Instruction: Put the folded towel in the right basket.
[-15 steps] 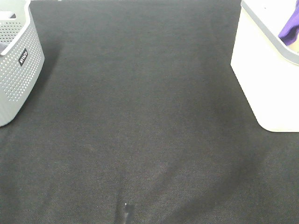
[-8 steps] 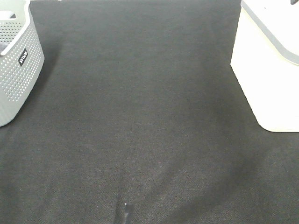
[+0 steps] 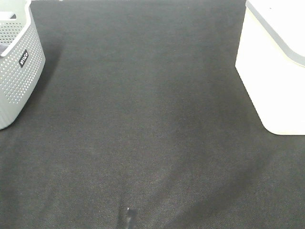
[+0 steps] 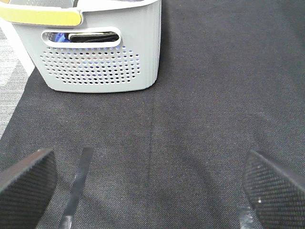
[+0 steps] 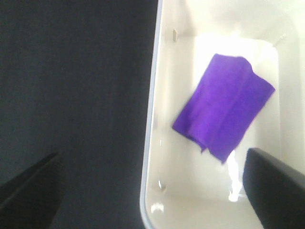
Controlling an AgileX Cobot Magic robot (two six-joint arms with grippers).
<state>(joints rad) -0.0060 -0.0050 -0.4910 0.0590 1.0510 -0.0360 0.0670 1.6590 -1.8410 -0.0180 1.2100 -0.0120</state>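
The folded purple towel [image 5: 224, 105] lies on the floor of the white right basket [image 5: 152, 143], seen in the right wrist view. The basket also shows at the right edge of the exterior high view [image 3: 271, 76], where the towel is hidden. My right gripper [image 5: 152, 191] is open and empty above the basket's rim, its fingers [image 5: 274, 186] wide apart. My left gripper [image 4: 152, 191] is open and empty over the dark cloth, its fingertips [image 4: 26, 183] spread wide. Neither gripper shows in the exterior high view.
A grey perforated basket [image 3: 16, 62] stands at the far left; the left wrist view [image 4: 95, 62] shows it with a yellow-edged rim and dark items inside. A dark cloth [image 3: 143, 124] covers the table between the baskets.
A second ago a purple edge of the towel showed above the right basket's rim in the exterior high view; it has dropped out of sight into the basket.
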